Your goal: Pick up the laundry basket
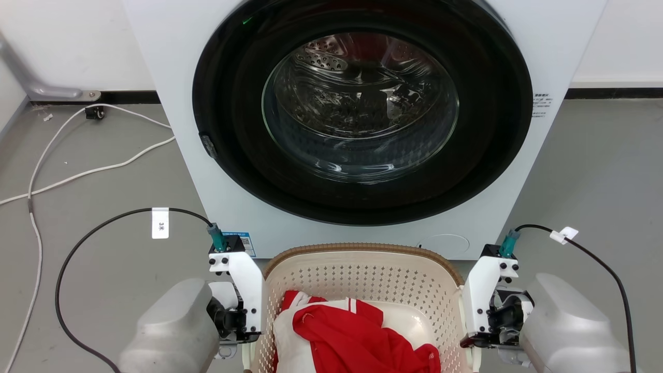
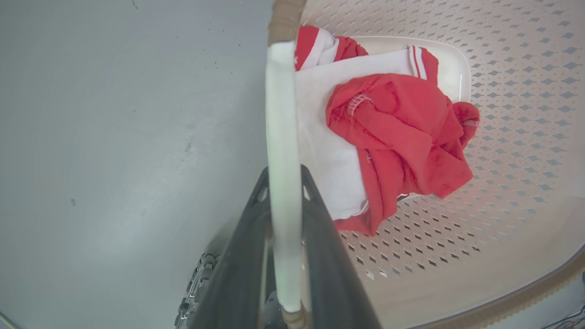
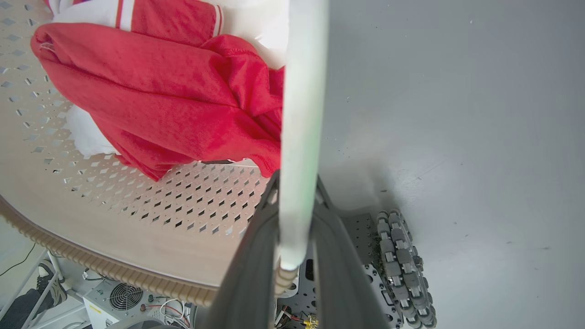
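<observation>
The floor (image 1: 93, 290) is smooth grey, matt and faintly speckled, and it meets a white wall (image 1: 77, 41) along a black skirting (image 1: 129, 97). At the far left, thin white cables (image 1: 103, 168) trail loosely over it, and a black cable (image 1: 77, 243) loops up to my left wrist. Ahead stands the washing machine (image 1: 171, 103), a white, flat-fronted box. Its round door (image 1: 362, 202) is a wide glossy black ring around domed glass, and behind it shines the perforated steel drum (image 1: 331, 62).

My left end effector (image 2: 284, 173) has its two dark, tapering fingers clamped on the left handle (image 2: 283, 114), a smooth white plastic bar. The laundry basket (image 1: 362, 274) sits between my two arms, just in front of the washing machine and below its door. I cannot tell whether it is off the floor. It is cream plastic with rounded corners, pierced by rows of small diamond holes, and a brown ribbed, woven-look band rims it. Inside lies a crumpled red garment (image 1: 352, 336) of soft fabric over a white cloth (image 1: 287, 331) with red stripes.

My right end effector (image 3: 296, 178) is likewise closed on the right handle (image 3: 304, 91), one finger on each side. Beside it a grey roller wheel (image 3: 402, 265) rests on the floor.
</observation>
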Available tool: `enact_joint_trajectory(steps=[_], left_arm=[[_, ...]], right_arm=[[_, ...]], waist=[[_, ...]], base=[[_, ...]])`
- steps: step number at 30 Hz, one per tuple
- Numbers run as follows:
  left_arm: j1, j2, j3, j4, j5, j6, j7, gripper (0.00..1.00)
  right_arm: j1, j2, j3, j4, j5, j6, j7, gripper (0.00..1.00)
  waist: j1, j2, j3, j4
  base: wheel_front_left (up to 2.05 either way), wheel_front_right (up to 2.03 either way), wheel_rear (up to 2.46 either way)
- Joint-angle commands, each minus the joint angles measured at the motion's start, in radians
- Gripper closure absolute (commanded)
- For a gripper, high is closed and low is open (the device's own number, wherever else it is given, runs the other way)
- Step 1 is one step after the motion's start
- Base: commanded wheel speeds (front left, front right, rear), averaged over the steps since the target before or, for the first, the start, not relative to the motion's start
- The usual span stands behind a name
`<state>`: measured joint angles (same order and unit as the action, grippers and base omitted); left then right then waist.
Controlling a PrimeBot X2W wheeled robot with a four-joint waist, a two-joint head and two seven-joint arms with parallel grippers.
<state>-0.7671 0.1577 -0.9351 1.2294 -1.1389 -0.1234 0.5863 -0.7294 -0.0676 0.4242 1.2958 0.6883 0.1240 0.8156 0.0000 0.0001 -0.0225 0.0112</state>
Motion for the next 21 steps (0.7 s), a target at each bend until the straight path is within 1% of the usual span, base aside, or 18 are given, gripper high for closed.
enact_joint_trajectory(steps=[1,21], left_arm=[[-0.011,-0.026,-0.002,-0.017,-0.010,-0.013,0.000,1.00],[-0.020,-0.022,-0.024,-0.014,-0.030,-0.013,0.003,1.00]], right_arm=[[0.001,0.032,-0.003,-0.013,0.011,0.012,0.001,1.00],[-0.002,0.031,-0.004,-0.012,0.013,0.012,0.001,1.00]], waist=[[0.0000,-0.0001,0.000,-0.001],[0.0000,-0.0001,0.003,-0.001]], base=[[0.00,0.00,0.00],[0.00,0.00,0.00]])
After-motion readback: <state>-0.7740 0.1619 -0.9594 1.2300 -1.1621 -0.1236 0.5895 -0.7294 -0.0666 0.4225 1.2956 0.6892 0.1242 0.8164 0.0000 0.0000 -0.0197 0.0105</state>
